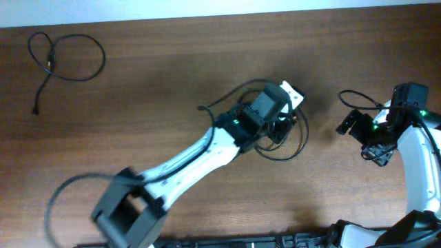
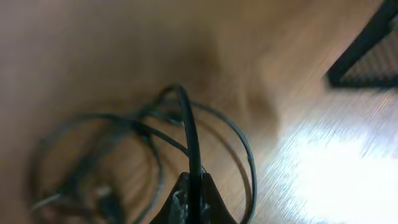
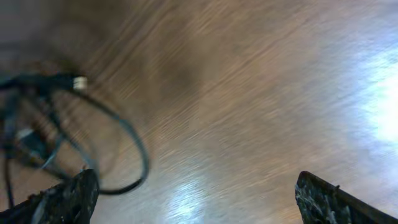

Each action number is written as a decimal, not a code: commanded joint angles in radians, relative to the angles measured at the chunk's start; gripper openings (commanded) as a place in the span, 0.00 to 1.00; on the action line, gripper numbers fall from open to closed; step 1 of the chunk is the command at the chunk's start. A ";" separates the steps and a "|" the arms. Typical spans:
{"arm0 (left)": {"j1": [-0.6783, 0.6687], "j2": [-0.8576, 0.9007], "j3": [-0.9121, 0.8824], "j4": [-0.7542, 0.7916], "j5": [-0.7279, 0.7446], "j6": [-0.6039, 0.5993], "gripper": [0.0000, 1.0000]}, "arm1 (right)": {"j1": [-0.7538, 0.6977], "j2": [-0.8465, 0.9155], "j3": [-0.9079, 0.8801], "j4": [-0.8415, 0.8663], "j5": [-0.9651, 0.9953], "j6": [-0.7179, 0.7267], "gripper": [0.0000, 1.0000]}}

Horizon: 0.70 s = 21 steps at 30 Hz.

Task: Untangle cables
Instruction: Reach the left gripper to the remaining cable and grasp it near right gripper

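A tangle of thin black cables [image 1: 293, 141] lies at the table's middle. My left gripper [image 1: 277, 127] is over it and is shut on one black cable strand [image 2: 189, 130], which runs up from between the jaws [image 2: 194, 196]; the other loops [image 2: 93, 155] lie blurred to the left. A separate black cable [image 1: 65, 55] lies looped at the far left corner. My right gripper [image 1: 362, 140] is open and empty, to the right of the tangle. In the right wrist view its fingers [image 3: 199, 205] are wide apart, and the cable loops with a silvery plug [image 3: 79, 82] lie to the left.
The wooden table [image 1: 158, 89] fills the views. A thicker black wire [image 1: 355, 96] loops off the right arm. A dark frame [image 2: 367, 43] shows at the top right of the left wrist view. The left arm [image 1: 193, 162] crosses the lower middle.
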 commanded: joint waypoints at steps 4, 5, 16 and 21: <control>0.084 -0.258 0.030 -0.002 -0.061 0.001 0.00 | 0.042 -0.018 0.010 0.036 -0.325 -0.224 0.99; 0.106 -0.285 0.030 -0.002 -0.061 0.001 0.00 | 0.073 -0.018 0.010 0.057 -0.325 -0.224 0.99; 0.186 -0.494 0.030 -0.018 -0.056 0.000 0.00 | 0.599 0.124 0.010 0.546 -0.448 -0.224 0.99; 0.188 -0.523 0.030 -0.018 -0.080 0.001 0.00 | 0.761 0.249 0.010 0.660 -0.183 -0.053 0.16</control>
